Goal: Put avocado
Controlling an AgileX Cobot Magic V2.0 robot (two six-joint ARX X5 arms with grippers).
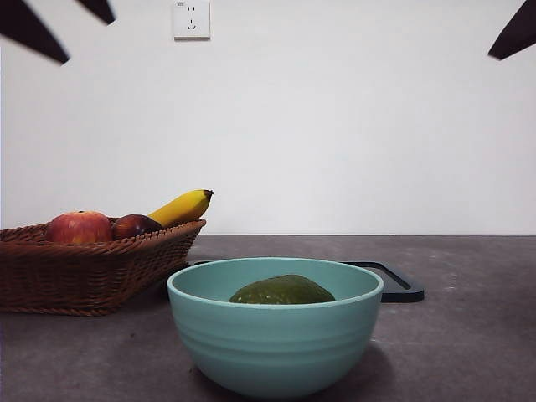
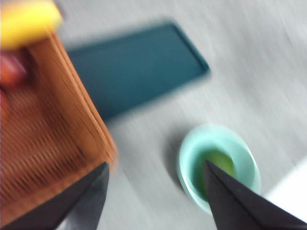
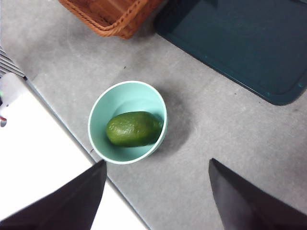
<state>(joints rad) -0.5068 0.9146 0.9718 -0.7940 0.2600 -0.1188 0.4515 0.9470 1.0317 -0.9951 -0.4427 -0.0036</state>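
Observation:
The dark-green avocado (image 1: 282, 291) lies inside the pale teal bowl (image 1: 274, 335) at the near middle of the table. It also shows in the right wrist view (image 3: 133, 128), lying in the bowl (image 3: 103, 112). My right gripper (image 3: 156, 191) is open and empty, high above the table beside the bowl. My left gripper (image 2: 156, 191) is open and empty, high above the table; its view is blurred and shows the bowl (image 2: 192, 153) with the avocado (image 2: 221, 163) in it. In the front view both arms show only as black tips at the top corners.
A wicker basket (image 1: 84, 268) at the left holds a red apple (image 1: 79, 227), a dark reddish fruit (image 1: 136, 225) and a banana (image 1: 182, 207). A dark flat tray (image 1: 394, 280) lies behind the bowl. A wall socket (image 1: 191, 18) is on the back wall.

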